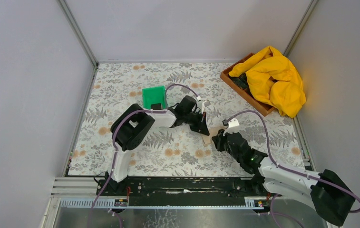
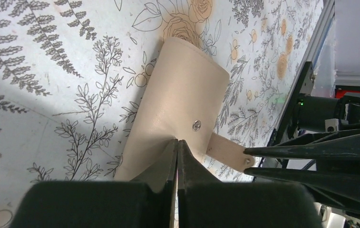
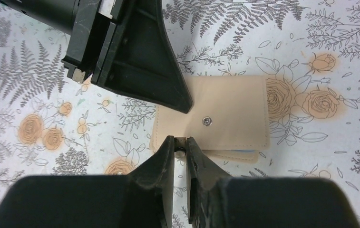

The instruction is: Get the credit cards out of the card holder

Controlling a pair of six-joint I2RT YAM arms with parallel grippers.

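Note:
The tan card holder [image 1: 208, 139] lies folded shut on the floral table between the two arms. It also shows in the left wrist view [image 2: 182, 95] and the right wrist view [image 3: 230, 109]. My left gripper [image 2: 177, 142] is shut, its tips resting on the holder's top face near the snap; its fingers [image 3: 159, 71] show from the right wrist. My right gripper [image 3: 180, 141] is shut on the holder's closing tab [image 2: 225, 148], which is unsnapped and pulled out to the side. The credit cards are hidden inside.
A green plastic bin [image 1: 154, 97] stands behind the left arm. A wooden tray [image 1: 235, 80] with a yellow cloth [image 1: 275, 78] sits at the back right. White walls close in the table on three sides.

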